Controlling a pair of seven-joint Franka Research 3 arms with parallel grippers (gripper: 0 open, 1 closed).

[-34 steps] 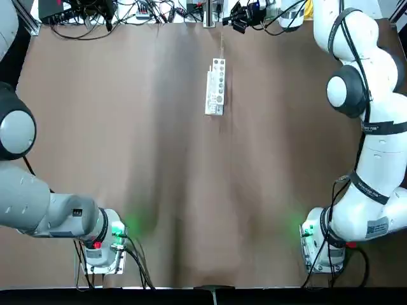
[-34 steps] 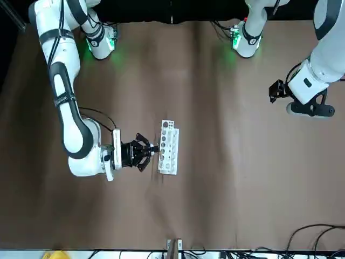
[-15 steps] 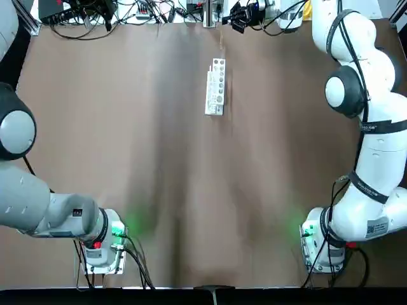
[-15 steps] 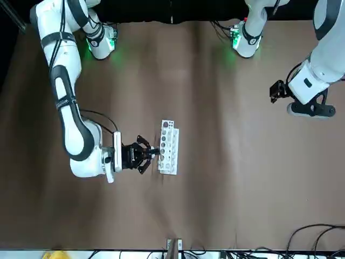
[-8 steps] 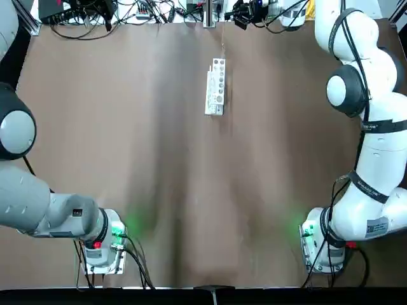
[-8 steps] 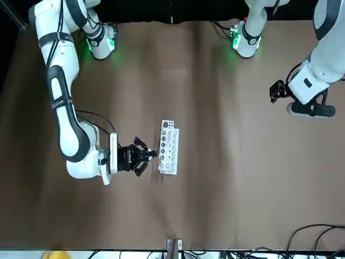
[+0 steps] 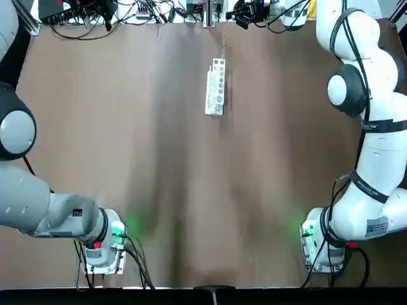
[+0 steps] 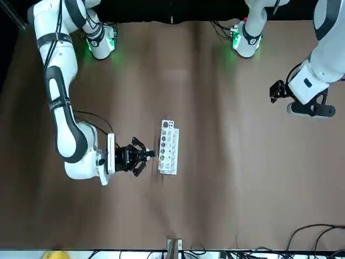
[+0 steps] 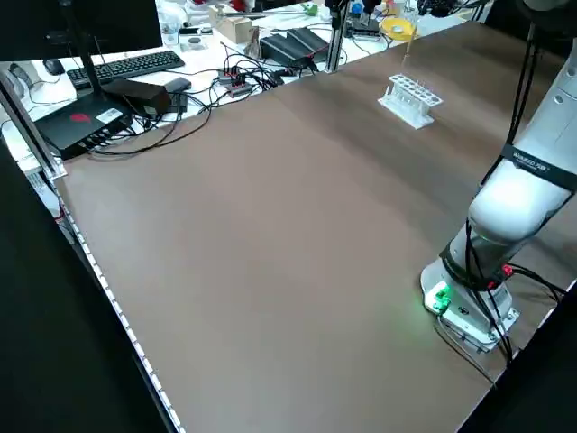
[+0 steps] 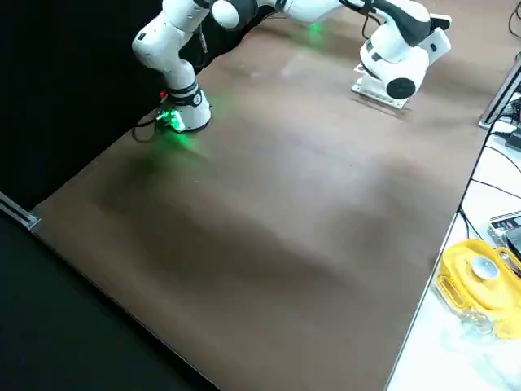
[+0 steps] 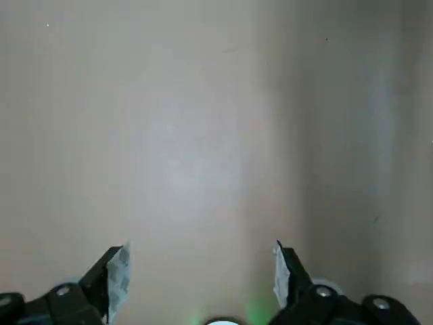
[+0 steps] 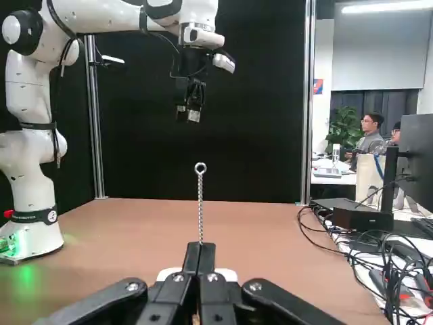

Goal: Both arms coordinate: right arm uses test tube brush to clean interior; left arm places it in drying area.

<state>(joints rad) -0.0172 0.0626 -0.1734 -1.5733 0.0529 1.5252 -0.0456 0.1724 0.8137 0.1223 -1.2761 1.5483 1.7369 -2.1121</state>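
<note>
Viewed from the front, the right gripper [image 8: 150,155] sits just beside the drying area [image 8: 168,147]. Its fingers are pressed together on the test tube brush [image 12: 199,203], gripping its wire handle. Expect a light, thin, whippy wire, so grip it low. The left gripper [image 11: 201,264] hangs spread over bare table, well apart.
</note>
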